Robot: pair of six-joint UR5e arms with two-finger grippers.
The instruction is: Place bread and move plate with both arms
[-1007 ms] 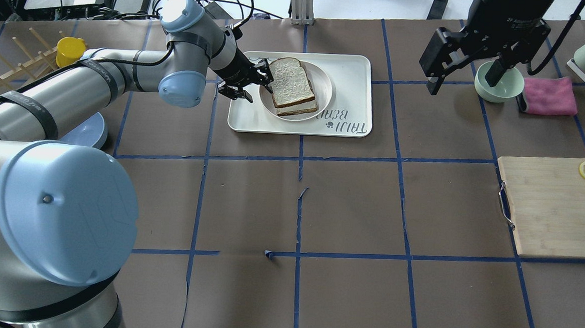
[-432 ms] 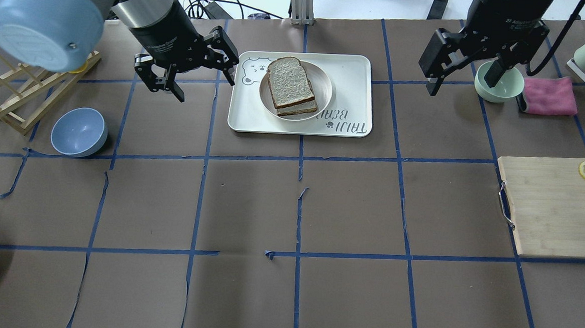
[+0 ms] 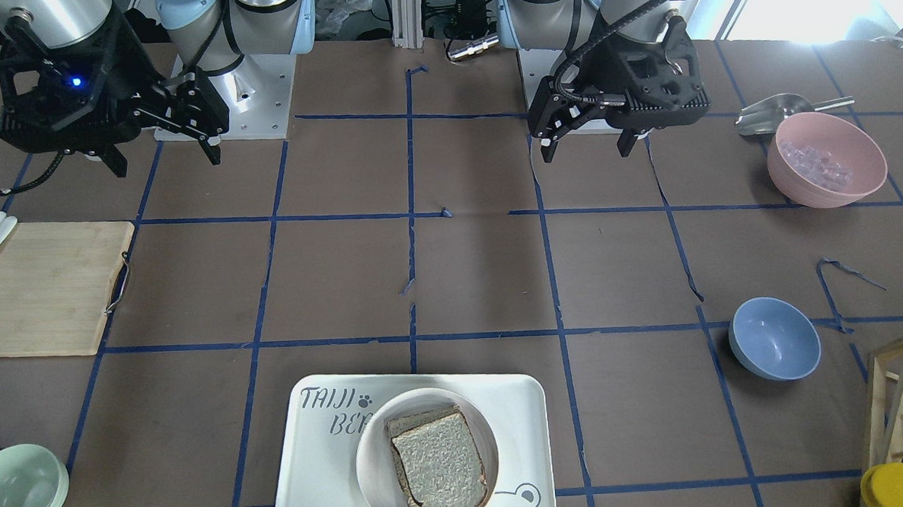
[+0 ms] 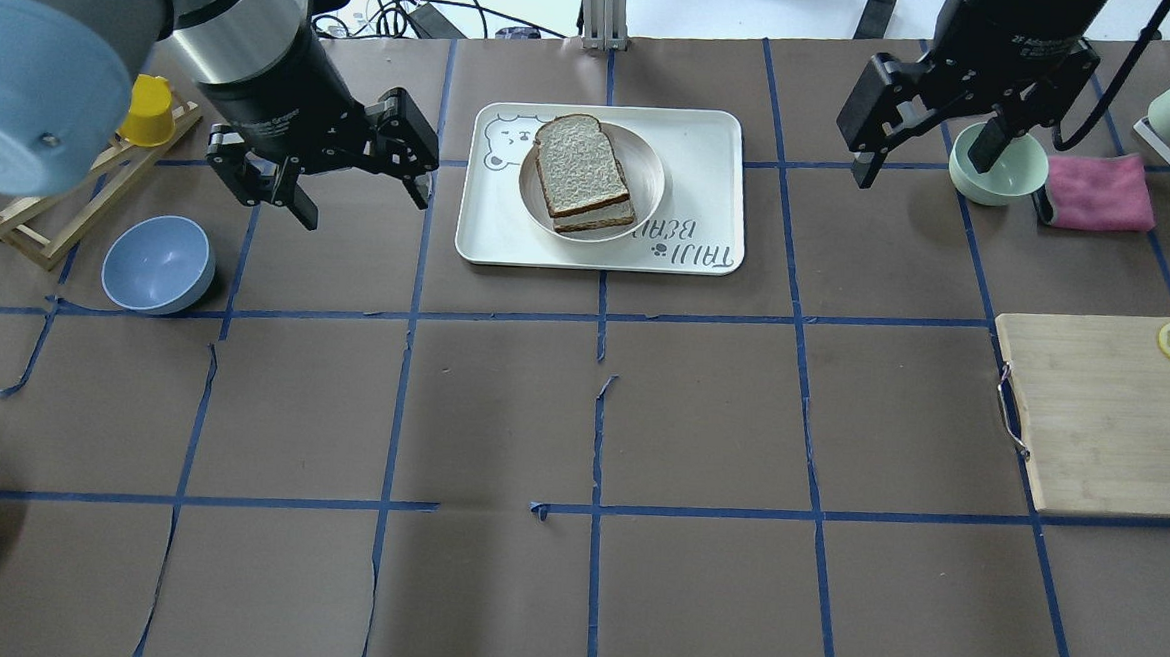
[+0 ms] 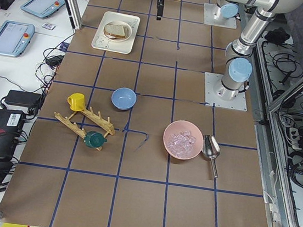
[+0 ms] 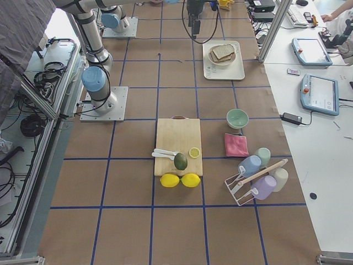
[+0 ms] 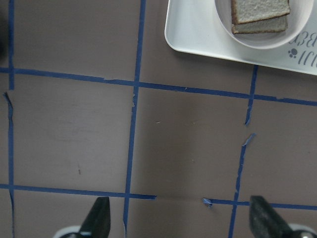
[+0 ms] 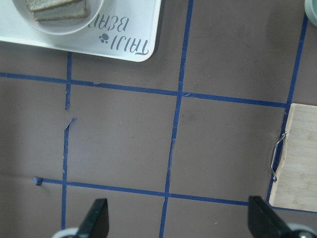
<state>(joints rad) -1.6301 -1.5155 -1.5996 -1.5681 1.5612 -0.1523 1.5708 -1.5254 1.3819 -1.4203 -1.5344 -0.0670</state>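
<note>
The thick pale bread [image 4: 576, 160] lies on top of a thinner tan slice on the round cream plate [image 4: 650, 172], which sits in the TAIJI BEAR tray [image 4: 705, 135]. My left gripper [image 4: 363, 207] is open and empty, hovering over the table left of the tray. My right gripper [image 4: 924, 166] is open and empty, hovering right of the tray near the green bowl. The left wrist view shows the bread [image 7: 260, 7] and plate [image 7: 257, 40] at the top right. In the front view the bread [image 3: 438, 464] sits on the plate [image 3: 369, 455] near the bottom edge.
A blue bowl [image 4: 158, 264] and a wooden rack [image 4: 40, 210] with a yellow cup [image 4: 151, 111] stand at the left. A green bowl [image 4: 997, 170], a pink cloth [image 4: 1098, 190] and a cutting board [image 4: 1111, 416] are at the right. A pink bowl [image 3: 824, 157] stands near the left arm's base.
My left gripper has pulled away from the plate's left rim, risen and moved left, empty. The bread stays on the plate. The right arm has not moved.
</note>
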